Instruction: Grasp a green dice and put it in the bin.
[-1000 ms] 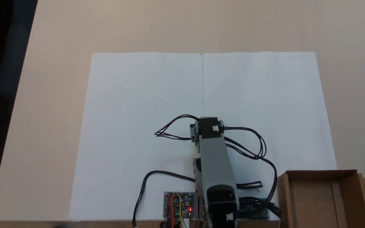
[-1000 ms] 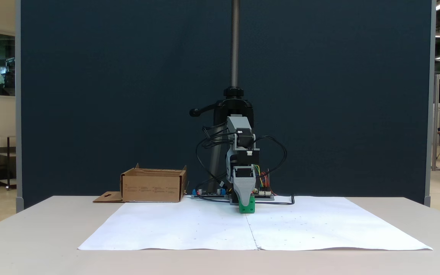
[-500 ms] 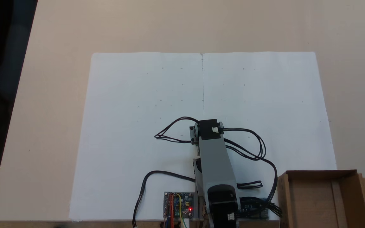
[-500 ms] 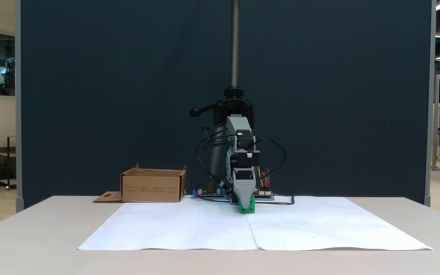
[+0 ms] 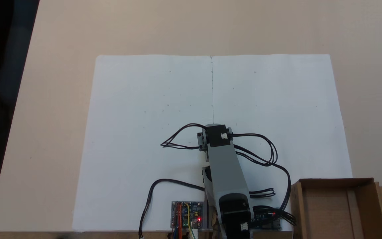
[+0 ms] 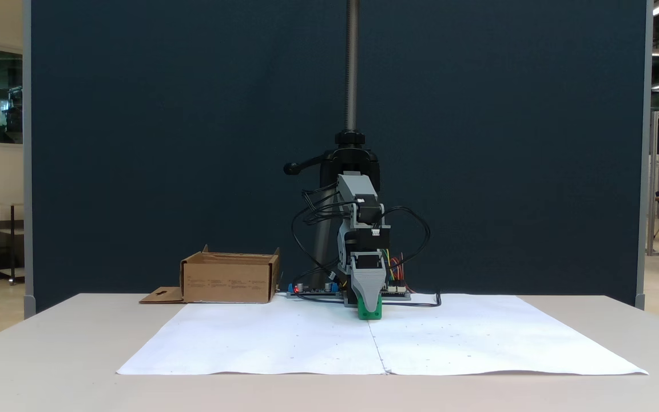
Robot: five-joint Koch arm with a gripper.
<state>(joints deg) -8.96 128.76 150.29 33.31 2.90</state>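
At frame centre, our gripper (image 6: 369,306) covers the green dice (image 6: 370,312); its jaw state we cannot tell. We judge the dice light, stiff, best pinched across flat faces.

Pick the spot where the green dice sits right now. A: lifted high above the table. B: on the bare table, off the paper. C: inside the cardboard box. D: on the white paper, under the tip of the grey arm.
D: in a fixed view the green dice rests on the white paper, directly under the gripper, well apart from the cardboard box.
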